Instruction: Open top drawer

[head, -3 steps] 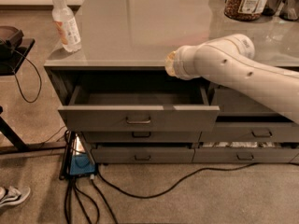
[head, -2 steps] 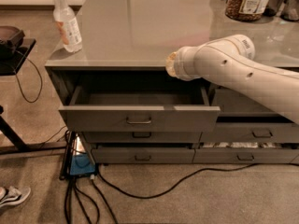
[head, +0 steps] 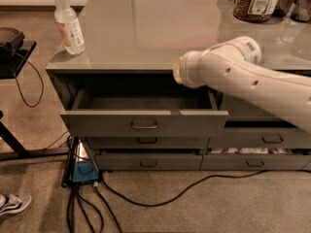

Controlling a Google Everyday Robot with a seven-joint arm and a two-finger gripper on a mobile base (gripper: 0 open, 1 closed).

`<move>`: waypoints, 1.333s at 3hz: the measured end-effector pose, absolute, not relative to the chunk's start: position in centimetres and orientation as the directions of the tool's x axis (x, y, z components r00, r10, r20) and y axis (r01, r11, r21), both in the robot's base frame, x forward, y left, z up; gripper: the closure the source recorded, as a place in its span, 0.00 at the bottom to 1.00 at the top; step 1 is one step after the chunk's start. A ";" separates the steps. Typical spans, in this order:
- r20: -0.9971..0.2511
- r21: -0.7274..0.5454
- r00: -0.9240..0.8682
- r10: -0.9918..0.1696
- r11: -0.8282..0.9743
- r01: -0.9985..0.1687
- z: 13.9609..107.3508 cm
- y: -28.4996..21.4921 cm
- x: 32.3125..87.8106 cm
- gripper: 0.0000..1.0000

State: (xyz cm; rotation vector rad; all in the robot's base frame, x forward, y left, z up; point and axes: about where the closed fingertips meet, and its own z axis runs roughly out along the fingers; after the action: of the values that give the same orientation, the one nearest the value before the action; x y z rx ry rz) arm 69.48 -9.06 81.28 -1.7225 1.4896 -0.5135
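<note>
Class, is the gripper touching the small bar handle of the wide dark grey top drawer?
Apart: camera view shows the bar handle bare; the gripper is up by the counter edge.

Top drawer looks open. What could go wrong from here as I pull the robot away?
The gripper is in view, clear of the handle; retreating should not tug the top drawer further. The arm hangs just above the drawer's right rear corner, by the counter edge; a drop or swing might strike either. Cables lie on the floor in front, where the base could snag them.
</note>
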 end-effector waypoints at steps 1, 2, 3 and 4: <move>-0.179 -0.768 0.224 -0.958 -0.007 -0.641 81.2 -9.0 69.2 1.00; -0.154 -0.754 0.200 -0.968 -0.015 -0.657 80.6 -8.6 67.3 1.00; -0.150 -0.710 0.154 -0.977 -0.002 -0.704 78.8 -8.7 65.1 1.00; -0.181 -0.655 0.111 -0.977 0.035 -0.755 76.0 -9.3 64.1 1.00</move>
State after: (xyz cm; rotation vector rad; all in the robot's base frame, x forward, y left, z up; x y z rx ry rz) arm 64.12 -9.29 75.99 -1.7667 1.6909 -0.4546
